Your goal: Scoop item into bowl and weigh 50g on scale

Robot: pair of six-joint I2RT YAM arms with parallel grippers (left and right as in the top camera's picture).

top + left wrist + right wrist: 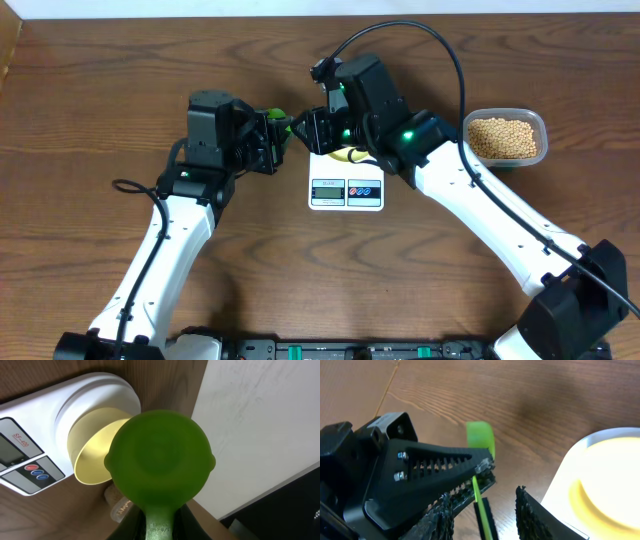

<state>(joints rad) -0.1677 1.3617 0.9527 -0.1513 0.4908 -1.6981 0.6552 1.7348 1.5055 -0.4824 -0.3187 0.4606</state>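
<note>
Left wrist: left gripper clamps green scoop by its handle, cup near bowl on scale.
Beans sit in tub well off rightward, nearer my right gripper, whose jaws gape either side of the handle.

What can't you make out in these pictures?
Reading on the scale: too small overhead, cut off by the edge in the left wrist view.
Contents of the green scoop: left wrist shows only its underside; overhead, the left gripper covers it.
Contents of the bowl: the right arm hides it overhead; glare in the right wrist view.
</note>
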